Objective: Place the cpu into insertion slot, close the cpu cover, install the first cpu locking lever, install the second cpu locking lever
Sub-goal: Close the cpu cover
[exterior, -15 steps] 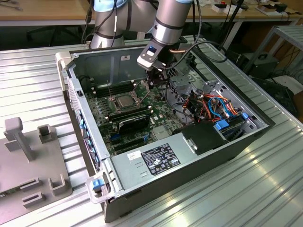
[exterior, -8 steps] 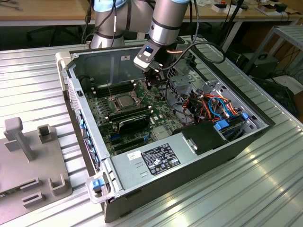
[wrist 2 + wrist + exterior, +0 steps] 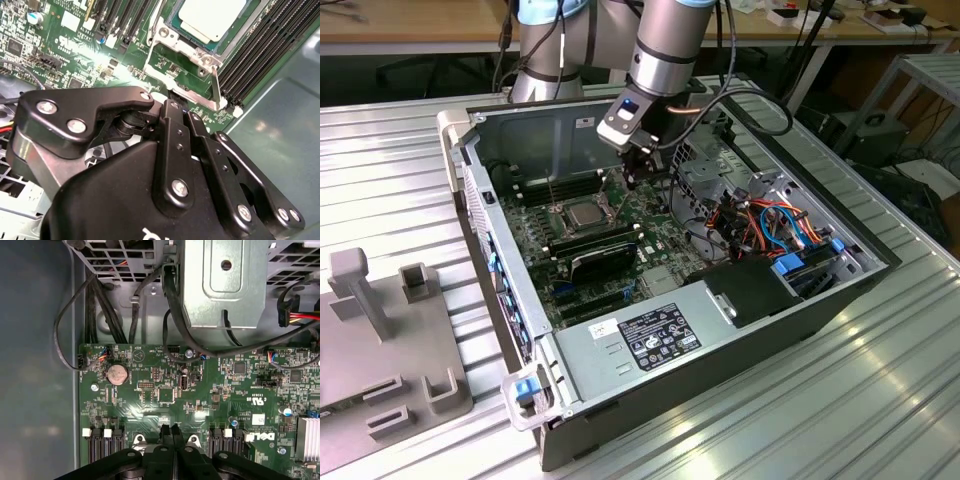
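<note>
The cpu [image 3: 582, 212] [image 3: 212, 17] lies flat in the insertion slot [image 3: 563, 222] of the green motherboard, its silver top showing. The silvery cpu cover [image 3: 175, 22] stands open on the gripper's side of the socket. A thin metal tab [image 3: 215, 87] stands upright at the socket's edge. A thin wire lever [image 3: 552, 190] rises beside the socket. My gripper [image 3: 636, 180] [image 3: 182, 107] [image 3: 170, 429] hangs above the board, to the exterior view's right of the socket and not touching it. Its black fingers [image 3: 165, 432] are shut together on nothing.
The board sits inside an open computer case [image 3: 510, 300] on a ribbed metal table. Black memory slots [image 3: 260, 45] flank the socket. A drive cage [image 3: 220, 275] and loose cables [image 3: 770, 225] lie close to the gripper. A grey fixture [image 3: 380, 330] stands at the exterior view's left.
</note>
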Controlling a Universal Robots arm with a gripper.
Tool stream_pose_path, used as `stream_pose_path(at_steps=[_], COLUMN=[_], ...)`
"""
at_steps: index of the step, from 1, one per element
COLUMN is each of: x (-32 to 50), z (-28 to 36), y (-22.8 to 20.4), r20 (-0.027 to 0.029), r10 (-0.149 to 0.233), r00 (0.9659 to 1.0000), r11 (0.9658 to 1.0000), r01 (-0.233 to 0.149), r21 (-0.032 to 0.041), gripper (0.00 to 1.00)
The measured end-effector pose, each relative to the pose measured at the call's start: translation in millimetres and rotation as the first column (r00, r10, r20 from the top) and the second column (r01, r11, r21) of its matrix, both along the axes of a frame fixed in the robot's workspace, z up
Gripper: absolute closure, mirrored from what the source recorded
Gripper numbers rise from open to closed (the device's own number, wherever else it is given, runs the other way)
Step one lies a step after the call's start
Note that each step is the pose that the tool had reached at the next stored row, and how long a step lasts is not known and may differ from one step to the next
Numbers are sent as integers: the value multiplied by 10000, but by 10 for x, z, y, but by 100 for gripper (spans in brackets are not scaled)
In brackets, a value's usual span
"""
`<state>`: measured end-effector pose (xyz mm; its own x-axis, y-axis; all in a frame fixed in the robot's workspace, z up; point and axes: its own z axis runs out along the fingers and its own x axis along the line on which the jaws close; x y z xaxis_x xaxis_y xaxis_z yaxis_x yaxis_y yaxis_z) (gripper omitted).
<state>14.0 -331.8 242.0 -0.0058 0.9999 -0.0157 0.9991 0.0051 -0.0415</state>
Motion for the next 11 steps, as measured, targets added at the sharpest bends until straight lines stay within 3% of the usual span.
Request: stream_pose_path(at_steps=[11], x=[-80], z=[-5], y=[0], r20=[0], r10=[3], r00=[10000], r11=[10000], r01=[-3], r21=[0], gripper=[89])
